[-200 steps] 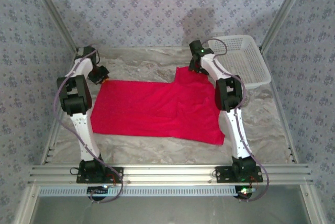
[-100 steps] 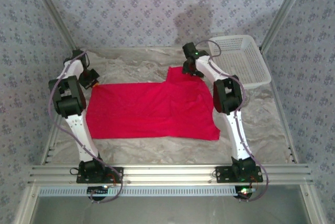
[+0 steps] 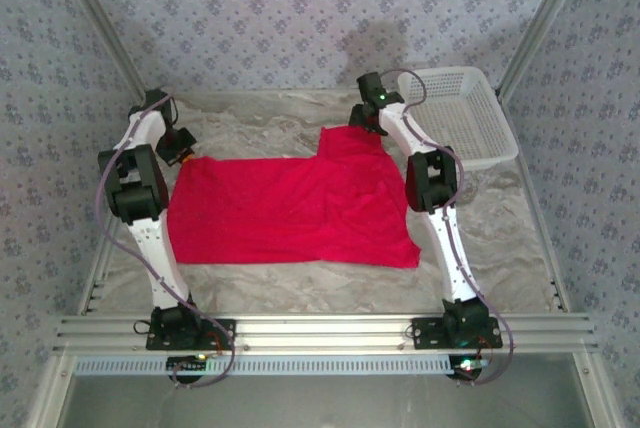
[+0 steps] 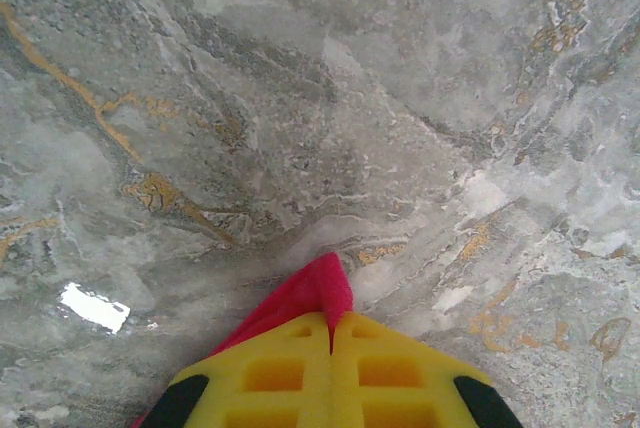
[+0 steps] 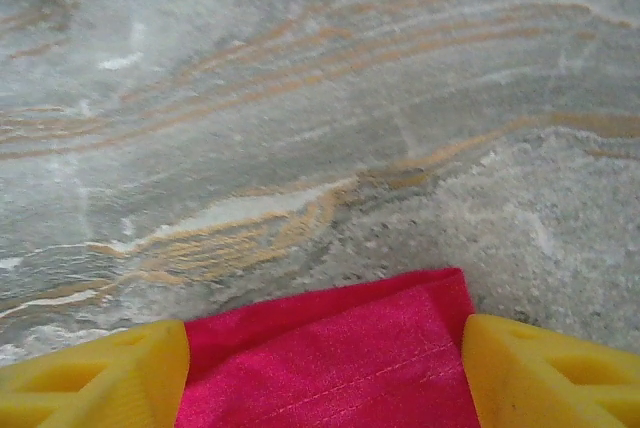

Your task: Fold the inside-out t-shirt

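Crimson inside-out t-shirt [image 3: 290,208] lies flat on the surface [image 3: 500,238], beside the basket [image 3: 495,143]. My left hand [image 4: 330,323] is clenched on the corner farthest from the basket. My right hand [image 5: 325,358], released, straddles the edge nearest it. Step, as I judge it: securing the far edge. Next: close the right, then draw both evenly.

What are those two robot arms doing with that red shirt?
They are working on folding the red t-shirt, which lies spread flat on the marbled table. Both arms reach to its far edge. The left fingers are pinched shut on the shirt's far left corner. The right fingers stand open on either side of the part that sticks out at the far edge, not squeezing it. A white basket sits at the far right, apart from the shirt.
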`<state>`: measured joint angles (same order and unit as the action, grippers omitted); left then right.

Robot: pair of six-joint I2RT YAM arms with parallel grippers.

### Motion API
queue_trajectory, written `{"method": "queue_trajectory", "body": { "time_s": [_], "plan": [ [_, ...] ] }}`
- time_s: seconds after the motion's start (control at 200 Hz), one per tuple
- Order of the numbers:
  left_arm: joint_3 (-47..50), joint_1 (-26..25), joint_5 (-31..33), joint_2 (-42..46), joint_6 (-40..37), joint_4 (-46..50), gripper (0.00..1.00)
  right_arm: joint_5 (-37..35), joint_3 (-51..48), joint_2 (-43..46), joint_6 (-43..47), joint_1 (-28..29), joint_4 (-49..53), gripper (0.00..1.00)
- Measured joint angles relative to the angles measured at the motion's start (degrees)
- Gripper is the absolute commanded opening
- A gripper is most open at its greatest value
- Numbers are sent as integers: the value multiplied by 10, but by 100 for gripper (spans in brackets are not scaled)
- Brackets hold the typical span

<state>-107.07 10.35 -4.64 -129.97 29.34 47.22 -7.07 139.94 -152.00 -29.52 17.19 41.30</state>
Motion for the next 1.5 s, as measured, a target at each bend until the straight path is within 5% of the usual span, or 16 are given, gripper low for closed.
{"method": "queue_trajectory", "body": {
  "time_s": [0.105, 0.25, 0.53, 0.934, 1.499],
  "plan": [
    [-6, 0, 0, 0, 0, 9, 0, 10, 0, -2, -7, -3, -9, 25],
    [-21, 0, 0, 0, -2, 21, 0, 29, 21, -14, -16, -8, -7, 0],
    [-59, 0, -3, 1, -5, 40, 0, 62, 21, 23, 0, -14, -13, 0],
    [86, 3, -17, 146, -3, 15, 0, 96, -316, 353, 40, 0, -95, 0],
    [334, 52, -17, 325, 7, -40, 0, 73, -722, 697, 39, 19, -147, 0]
  ]
}}
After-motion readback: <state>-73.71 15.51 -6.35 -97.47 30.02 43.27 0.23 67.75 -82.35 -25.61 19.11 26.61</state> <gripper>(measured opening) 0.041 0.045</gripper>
